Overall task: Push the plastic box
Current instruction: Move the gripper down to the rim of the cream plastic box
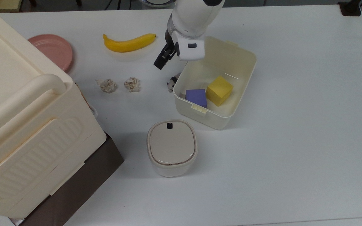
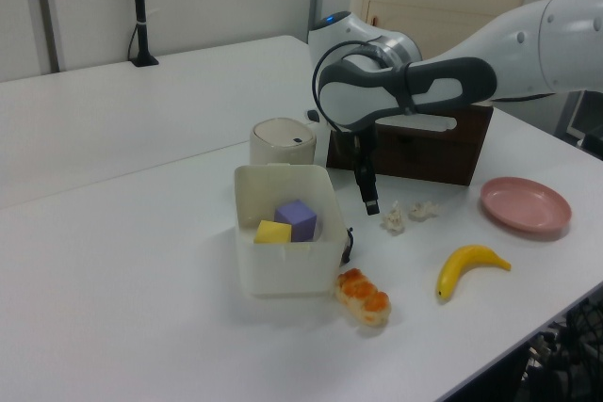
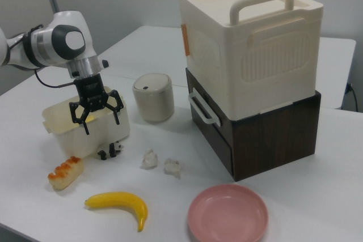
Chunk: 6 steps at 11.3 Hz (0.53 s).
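While hand (image 3: 96,111) hangs spread beside plastic box (image 1: 229,117): two cubes inside, two crumpled wads (image 1: 107,85) nearby.

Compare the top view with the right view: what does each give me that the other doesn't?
The top view looks down into the plastic box, where a purple block and a yellow block sit. The right view gives the gripper from the side, fingers spread, by the box, plus the bread. Both show the banana, pink plate and lidded canister.
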{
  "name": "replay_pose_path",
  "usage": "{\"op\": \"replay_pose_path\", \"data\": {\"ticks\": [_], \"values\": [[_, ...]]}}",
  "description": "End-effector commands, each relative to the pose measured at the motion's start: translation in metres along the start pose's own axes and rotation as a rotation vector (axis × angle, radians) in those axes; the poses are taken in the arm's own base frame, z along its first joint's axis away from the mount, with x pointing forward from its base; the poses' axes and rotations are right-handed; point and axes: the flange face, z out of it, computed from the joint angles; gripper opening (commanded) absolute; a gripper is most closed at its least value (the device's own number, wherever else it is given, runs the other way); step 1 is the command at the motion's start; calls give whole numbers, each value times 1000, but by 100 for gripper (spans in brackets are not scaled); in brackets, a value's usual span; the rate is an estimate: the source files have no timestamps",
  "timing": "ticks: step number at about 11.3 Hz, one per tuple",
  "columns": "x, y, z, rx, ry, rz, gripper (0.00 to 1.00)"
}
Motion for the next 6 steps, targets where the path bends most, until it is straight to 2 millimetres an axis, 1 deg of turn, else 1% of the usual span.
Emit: {"op": "replay_pose_path", "data": {"ticks": [1,2,3,4,5,6], "values": [[15,-6,6,-31,-17,-31,100],[19,-6,10,-32,-19,-21,100],[27,-4,6,-61,18,10,100],[37,-5,8,-79,41,50,100],[48,-8,15,-83,45,61,100],[54,-9,14,-94,60,60,100]]}}
